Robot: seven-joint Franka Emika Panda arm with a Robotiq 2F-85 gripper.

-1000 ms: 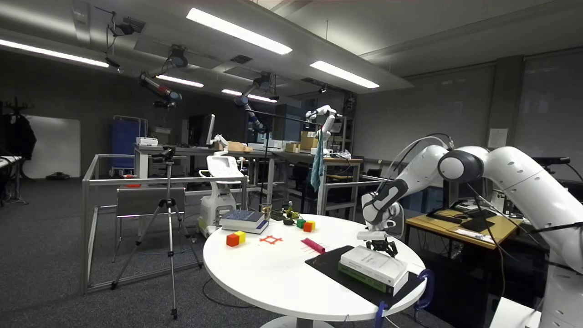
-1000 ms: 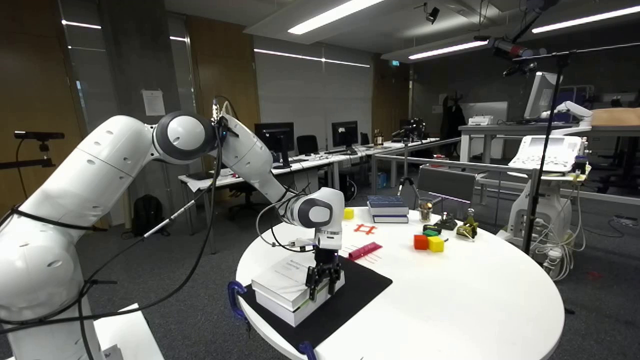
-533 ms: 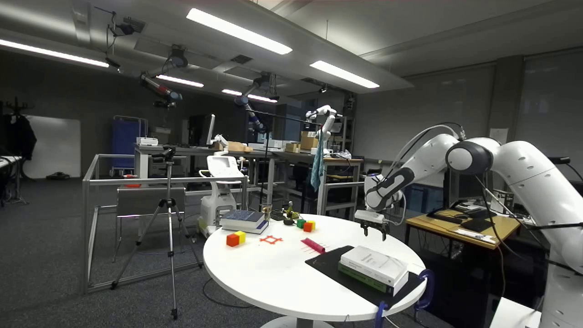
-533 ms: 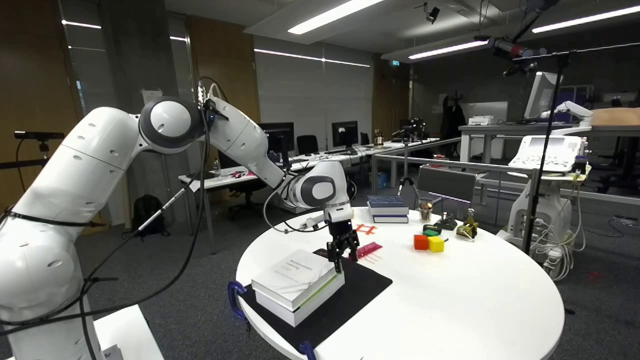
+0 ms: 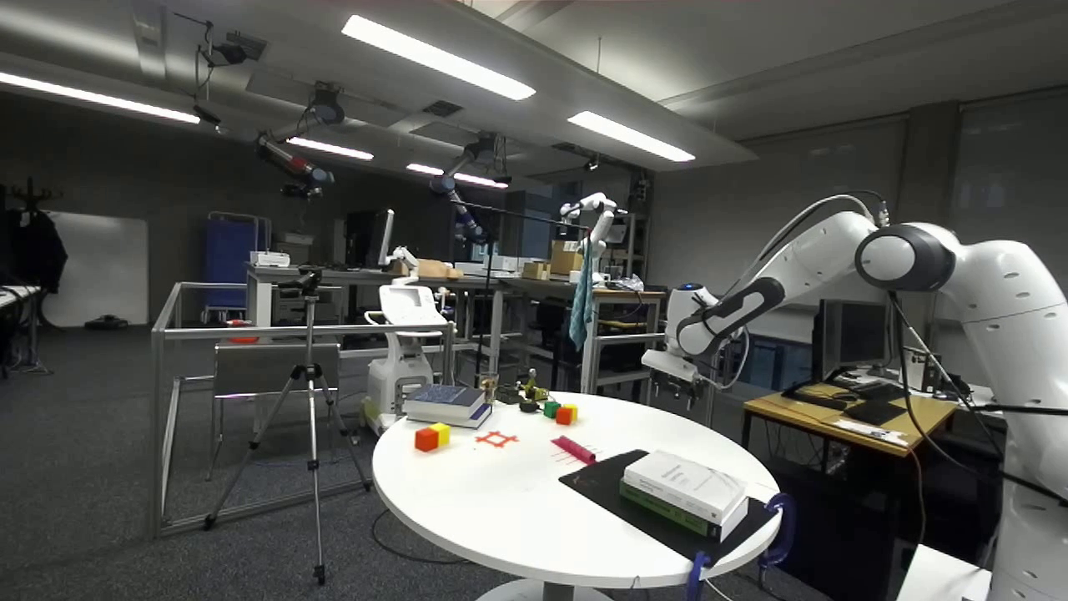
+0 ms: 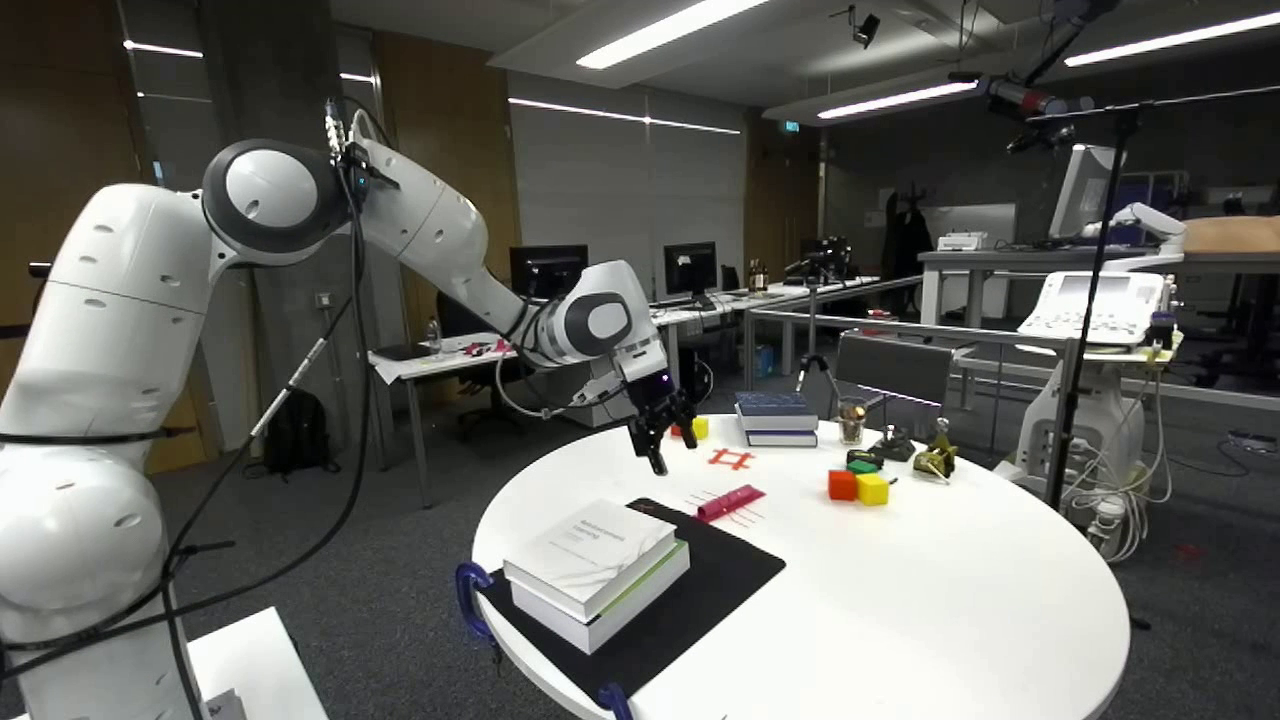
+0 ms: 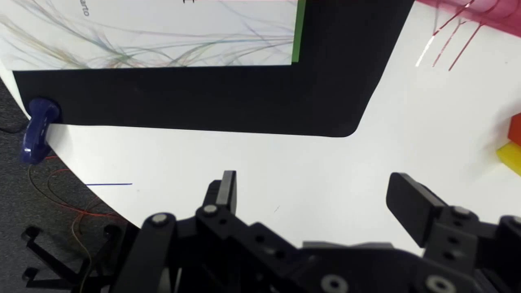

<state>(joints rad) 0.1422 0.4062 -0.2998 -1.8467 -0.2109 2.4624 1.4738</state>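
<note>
My gripper [image 7: 312,183] is open and empty, with its two black fingers wide apart over the white round table [image 7: 285,158]. In both exterior views the gripper [image 5: 676,392] [image 6: 674,456] hangs tilted, well above the table and apart from everything. Nearest in the wrist view is a stack of two books: a white book [image 7: 163,36] [image 5: 684,482] [image 6: 590,555] on top of a green-edged book [image 7: 299,32] [image 5: 667,511] [image 6: 645,595]. The stack lies on a black mat [image 7: 203,101] [image 6: 720,565] at the table's edge. The wrist view cuts off part of the stack.
Blue clamps [image 5: 780,534] [image 6: 470,600] sit at the table edge. A pink tube [image 5: 573,449] [image 6: 730,502] lies beyond the mat. Red [image 6: 841,485], yellow [image 6: 872,488] and green [image 6: 860,466] cubes, blue books [image 5: 446,402] and a glass [image 6: 851,420] stand farther off.
My gripper has risen from the stacked books, moved up and back, and tilted. It now hangs clear above the table. The books, mat and cubes have not moved.
</note>
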